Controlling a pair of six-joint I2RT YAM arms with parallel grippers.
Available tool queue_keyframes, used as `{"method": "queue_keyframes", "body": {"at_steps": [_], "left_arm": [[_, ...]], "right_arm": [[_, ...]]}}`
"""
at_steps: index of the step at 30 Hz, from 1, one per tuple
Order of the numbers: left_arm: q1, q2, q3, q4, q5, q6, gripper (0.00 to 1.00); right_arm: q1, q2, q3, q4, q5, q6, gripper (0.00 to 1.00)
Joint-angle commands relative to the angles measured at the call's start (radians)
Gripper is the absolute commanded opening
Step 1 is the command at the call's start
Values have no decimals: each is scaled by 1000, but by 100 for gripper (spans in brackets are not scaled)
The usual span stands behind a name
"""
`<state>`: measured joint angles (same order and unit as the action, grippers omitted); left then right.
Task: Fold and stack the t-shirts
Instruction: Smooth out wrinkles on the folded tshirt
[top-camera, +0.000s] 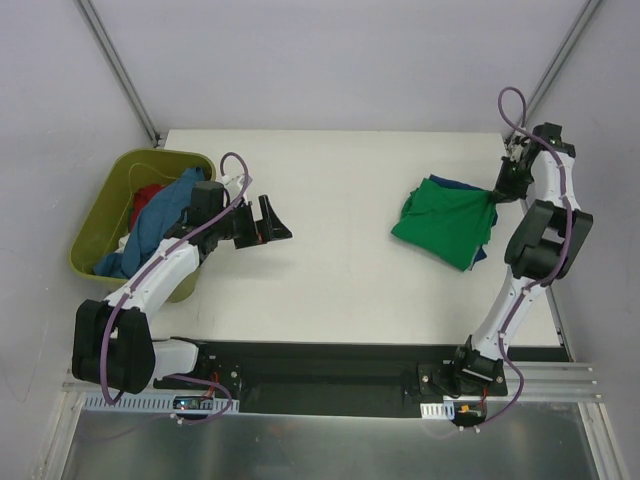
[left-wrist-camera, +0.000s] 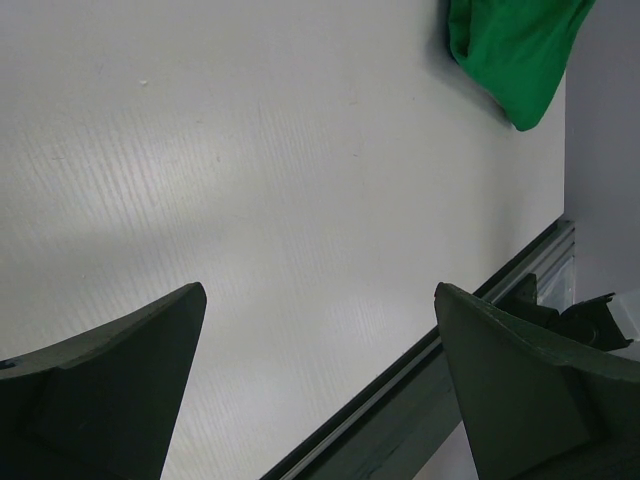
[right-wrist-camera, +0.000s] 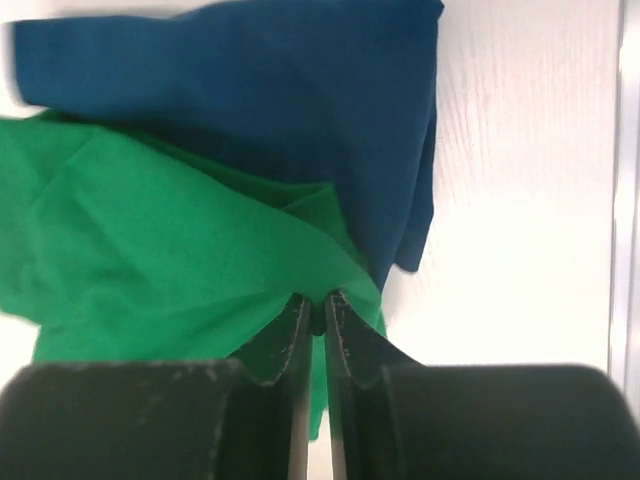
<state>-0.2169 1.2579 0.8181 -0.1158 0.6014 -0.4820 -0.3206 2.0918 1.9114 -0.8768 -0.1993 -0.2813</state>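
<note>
A bright green t-shirt (top-camera: 445, 222) lies folded on the right of the table on top of a navy t-shirt (top-camera: 455, 184). My right gripper (top-camera: 497, 194) is shut on the green shirt's right edge; in the right wrist view the jaws (right-wrist-camera: 315, 300) pinch the green cloth (right-wrist-camera: 150, 240), with the navy shirt (right-wrist-camera: 270, 90) behind it. My left gripper (top-camera: 272, 220) is open and empty above the bare table near the tub; its fingers (left-wrist-camera: 110, 390) frame bare table, with the green shirt (left-wrist-camera: 515, 50) far off. A mid-blue shirt (top-camera: 160, 215) and a red one (top-camera: 148, 197) lie in the tub.
An olive-green plastic tub (top-camera: 120, 200) stands off the table's left edge. The white table (top-camera: 330, 270) ends in a black rail at the near edge (top-camera: 330, 360). Grey walls surround the table.
</note>
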Motion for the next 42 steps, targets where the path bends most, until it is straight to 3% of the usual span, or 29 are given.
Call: {"method": "queue_keyframes", "body": {"at_steps": [1, 3, 8, 10, 14, 15, 21, 26, 32, 35, 42], "left_arm": [[-9, 6, 26, 11, -11, 8, 99], [-9, 6, 27, 11, -11, 6, 99], [-9, -9, 23, 11, -9, 2, 99], [-9, -21, 19, 10, -9, 0, 99], [-9, -51, 12, 5, -11, 0, 99], [-9, -57, 10, 4, -11, 0, 99], [-9, -77, 1, 2, -9, -3, 99], [-9, -89, 1, -12, -12, 2, 99], [-9, -89, 4, -22, -6, 14, 99], [-9, -77, 10, -22, 1, 16, 99], [-9, -60, 18, -25, -5, 8, 99]], "right_arm": [[-11, 106, 20, -57, -5, 40, 14], [-11, 143, 26, -57, 20, 50, 18], [-12, 160, 67, -76, 43, 74, 42], [-12, 143, 87, -109, 52, 77, 47], [0, -13, 61, -105, 54, 48, 59], [8, -42, 51, -100, 58, 30, 68], [121, -177, -40, -51, 122, -47, 84], [219, -87, 50, -68, 126, -90, 84], [270, 98, 239, -82, -4, -163, 71], [295, 186, 311, -105, 17, -197, 68], [299, 261, 288, -50, 17, -159, 58]]}}
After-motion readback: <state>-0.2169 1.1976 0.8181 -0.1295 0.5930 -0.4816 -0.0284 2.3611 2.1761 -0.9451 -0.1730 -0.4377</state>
